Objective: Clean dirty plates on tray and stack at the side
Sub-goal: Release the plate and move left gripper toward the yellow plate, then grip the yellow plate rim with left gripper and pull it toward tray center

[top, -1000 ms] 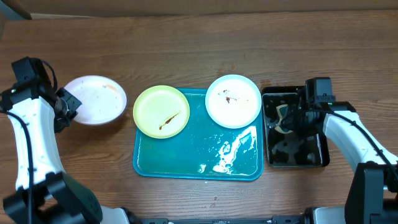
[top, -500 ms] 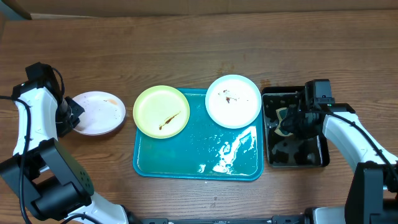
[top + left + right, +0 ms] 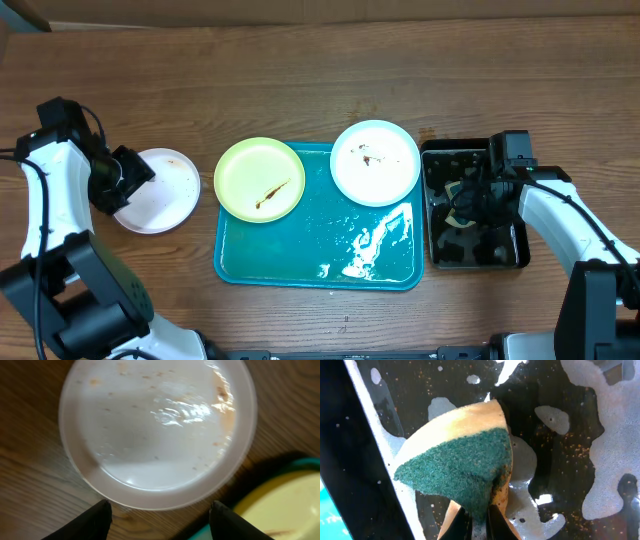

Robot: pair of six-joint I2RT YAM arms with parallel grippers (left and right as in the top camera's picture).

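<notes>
Left gripper [image 3: 157,510] open, smeared round white plate [image 3: 157,430] just ahead, parked aside. Right gripper [image 3: 475,522] pinches green-yellow sponge [image 3: 465,465]; next, probably regrip it.

The worktop [image 3: 320,70] is brown wood-grain board, its grain running side to side, lit softly and evenly from above. Well beyond the left end effector [image 3: 140,172], a pale beige strip [image 3: 400,8] borders the back edge, ending in a dark patch [image 3: 22,14]. Close below that end effector the grain looks streaky and blurred.

White plate [image 3: 157,430], brown-flecked, on the table [image 3: 30,495]; tool [image 3: 160,508] spread below it.
</notes>
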